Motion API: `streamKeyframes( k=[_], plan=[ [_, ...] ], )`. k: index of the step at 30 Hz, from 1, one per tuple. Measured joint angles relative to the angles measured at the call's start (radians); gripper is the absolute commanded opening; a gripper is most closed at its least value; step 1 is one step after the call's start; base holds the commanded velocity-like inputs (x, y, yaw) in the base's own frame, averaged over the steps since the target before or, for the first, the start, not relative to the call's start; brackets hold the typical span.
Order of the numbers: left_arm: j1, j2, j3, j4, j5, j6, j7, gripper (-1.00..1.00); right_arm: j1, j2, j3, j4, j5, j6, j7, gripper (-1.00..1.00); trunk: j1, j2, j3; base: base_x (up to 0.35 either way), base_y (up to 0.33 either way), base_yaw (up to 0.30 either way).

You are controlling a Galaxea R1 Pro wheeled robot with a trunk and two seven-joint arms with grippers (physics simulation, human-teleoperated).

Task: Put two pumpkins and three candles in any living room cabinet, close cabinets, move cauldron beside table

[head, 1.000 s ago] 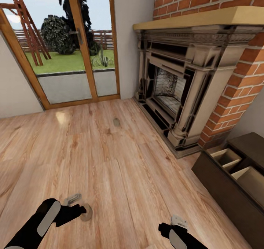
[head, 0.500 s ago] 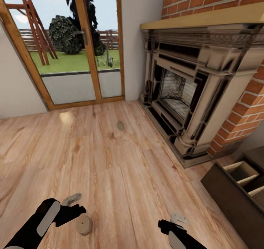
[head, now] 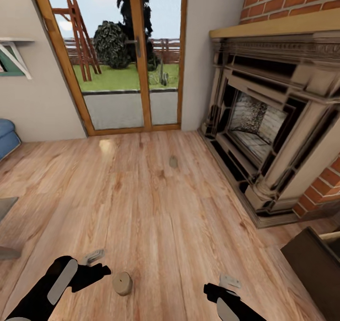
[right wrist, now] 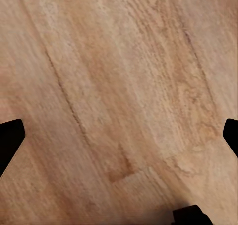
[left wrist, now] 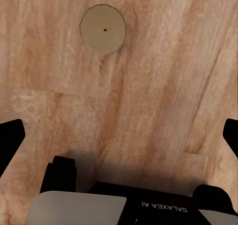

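Observation:
One grey-brown candle (head: 122,283) stands on the wood floor just right of my left gripper (head: 97,263), apart from its fingertips. In the left wrist view the candle (left wrist: 102,28) lies ahead of the open gripper (left wrist: 119,135), with nothing between the fingers. A second candle (head: 173,161) sits far out on the floor, in front of the fireplace. My right gripper (head: 225,285) hangs open over bare floor, and the right wrist view shows floorboards between the tips of that gripper (right wrist: 119,135). The dark-brown cabinet (head: 311,269) shows as a corner at the lower right. The pumpkins are out of view.
An ornate beige fireplace (head: 264,122) against a brick wall runs along the right. A wood-framed glass door (head: 137,61) closes the far wall. A blue cushion-like shape (head: 7,136) and a grey flat edge (head: 5,207) sit at the left.
The whole view has swung left, so the cabinet has slid almost out at the right. The near candle, partly hidden behind my left fingertips a second ago, now stands apart on the floor.

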Motion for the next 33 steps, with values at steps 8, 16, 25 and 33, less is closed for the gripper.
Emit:
streamKeyframes(
  k=[8,16,25,33],
  plan=[
    [0.0,0.001,-0.001,0.0,0.0,0.0,-0.001,1.0,0.0,0.0,-0.001,0.0,0.0,0.001,0.0,1.0,0.0,0.0,-0.003,0.284,0.0,0.29],
    [0.0,0.002,0.0,0.0,0.0,0.0,-0.003,1.0,-0.001,0.0,-0.006,-0.001,-0.002,0.029,0.0,1.0,0.0,0.0,-0.008,0.107,0.0,0.28],
    [0.0,0.001,-0.003,0.0,0.0,0.0,-0.003,1.0,-0.094,-0.006,-0.056,-0.251,-0.014,0.394,-0.035,1.0,0.0,0.0,-0.015,0.004,0.0,0.232],
    [0.0,-0.005,-0.011,0.0,-0.001,-0.01,-0.002,1.0,-0.106,0.02,-0.168,-0.542,-0.02,0.548,-0.215,1.0,0.0,0.0,-0.017,0.0,-0.001,0.032]
  ],
)
